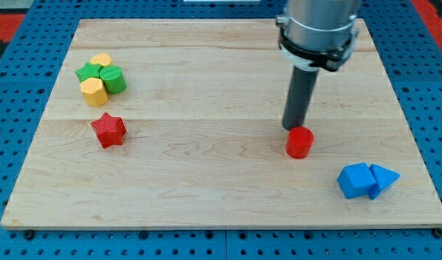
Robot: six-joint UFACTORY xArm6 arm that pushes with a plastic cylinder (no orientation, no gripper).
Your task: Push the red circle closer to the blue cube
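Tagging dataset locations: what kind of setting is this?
Likely a robotics lab bench: a wooden board on blue perforated plate, toy blocks like the red circle and blue cube, my tip behind the circle.

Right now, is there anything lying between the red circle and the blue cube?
No. In the camera view, only bare board separates the red circle from the blue cube. My tip sits just behind the circle.

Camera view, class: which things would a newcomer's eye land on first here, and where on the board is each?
First the thick dark rod coming down from the view's top, my tip just behind and touching or almost touching the red circle, right of centre. Next, the blue cube with a blue triangular block against it, at the bottom right. Last, the yellow and green cluster at the top left, with a red star below it.
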